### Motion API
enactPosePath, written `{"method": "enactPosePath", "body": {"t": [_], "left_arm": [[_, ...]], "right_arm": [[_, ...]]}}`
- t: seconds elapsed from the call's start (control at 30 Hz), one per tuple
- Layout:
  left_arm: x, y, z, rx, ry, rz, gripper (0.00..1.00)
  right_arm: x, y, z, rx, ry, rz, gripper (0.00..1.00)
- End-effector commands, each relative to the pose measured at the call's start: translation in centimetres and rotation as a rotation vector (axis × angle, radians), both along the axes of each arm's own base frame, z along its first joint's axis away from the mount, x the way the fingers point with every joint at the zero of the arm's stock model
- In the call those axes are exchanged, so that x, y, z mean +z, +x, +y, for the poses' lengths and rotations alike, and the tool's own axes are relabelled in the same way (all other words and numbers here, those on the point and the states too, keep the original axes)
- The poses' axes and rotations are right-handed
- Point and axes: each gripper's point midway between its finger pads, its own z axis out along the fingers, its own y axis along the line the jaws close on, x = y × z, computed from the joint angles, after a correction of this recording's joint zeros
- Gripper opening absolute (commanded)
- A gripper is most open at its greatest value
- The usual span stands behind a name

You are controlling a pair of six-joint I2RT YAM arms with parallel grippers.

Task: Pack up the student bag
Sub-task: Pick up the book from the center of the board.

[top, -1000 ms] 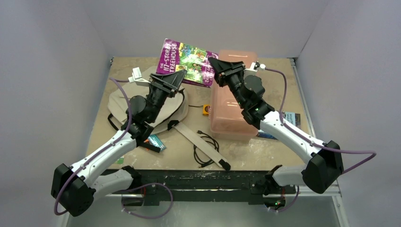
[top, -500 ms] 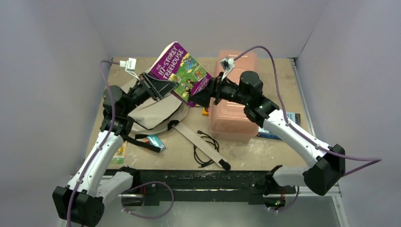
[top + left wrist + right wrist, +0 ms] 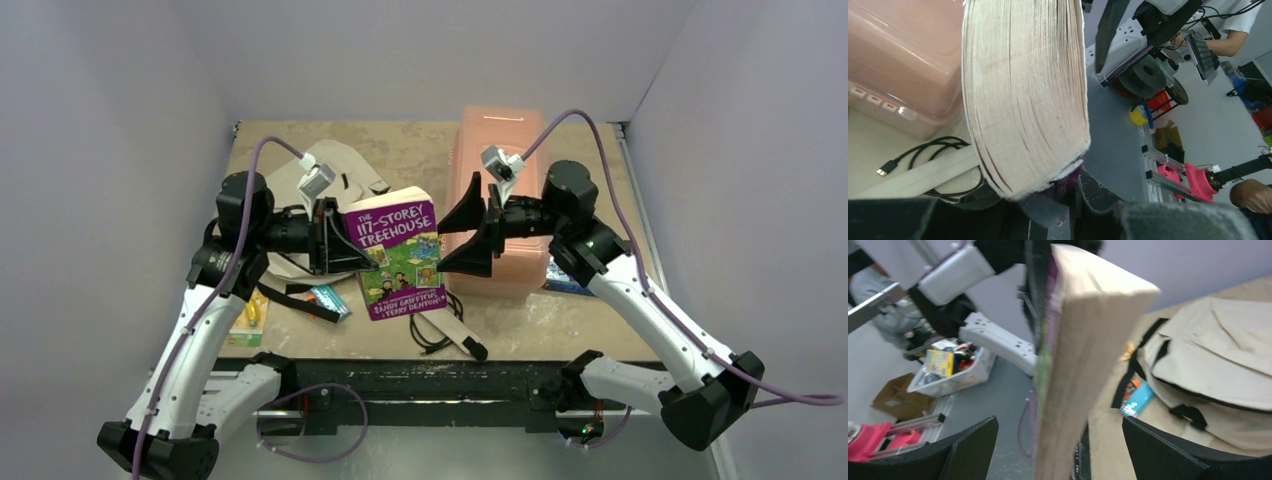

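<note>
While the left fingers (image 3: 328, 240) pinch the left edge of the paperback (image 3: 400, 255) titled "The 117-Storey Treehouse", holding it above the table (image 3: 420, 150), the right fingers (image 3: 465, 212) stand spread wide just beside its opposite edge, gripping nothing. The student bag (image 3: 335, 170) lies on the table at back left, behind the left arm.

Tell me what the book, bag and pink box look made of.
The book looks like paper: matte page edges, printed cover. The student bag looks like soft beige fabric, creased. The pink box seems translucent plastic, smooth and moulded.
</note>
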Motion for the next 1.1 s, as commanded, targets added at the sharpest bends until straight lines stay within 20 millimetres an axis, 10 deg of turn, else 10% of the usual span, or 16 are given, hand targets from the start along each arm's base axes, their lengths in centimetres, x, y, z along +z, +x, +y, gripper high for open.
{"method": "enactPosePath", "body": {"t": [0.0,0.6,1.07], "left_arm": [[0.4,-1.4,-0.5,-0.123,-0.044,-0.020,0.00],[1.1,-2.3,-2.0,-0.212,-0.043,-0.052,0.00],[0.6,-2.7,-1.8,-0.184,-0.025,-0.047,0.00]], "right_arm": [[2.3,-3.5,0.1,0.187,0.110,0.020,0.99],[-1.6,-3.9,1.8,0.223,0.116,0.232,0.93],[-0.6,-4.5,1.6,0.223,0.150,0.240,0.97]]}}
